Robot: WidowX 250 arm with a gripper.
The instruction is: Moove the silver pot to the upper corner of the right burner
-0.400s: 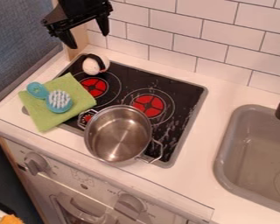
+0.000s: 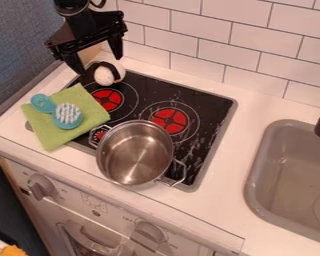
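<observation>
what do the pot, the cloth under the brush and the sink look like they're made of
Pot: shiny bare metal, likely steel, given its reflections. Cloth: soft matte fabric, perhaps microfiber. Sink: smooth grey, plastic or composite; unclear which.

Sink point(image 2: 256, 170) partly beyond right edge

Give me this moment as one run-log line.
hand open, near back left of stove | silver pot ungrasped, at stove's front edge | brush on green cloth
</observation>
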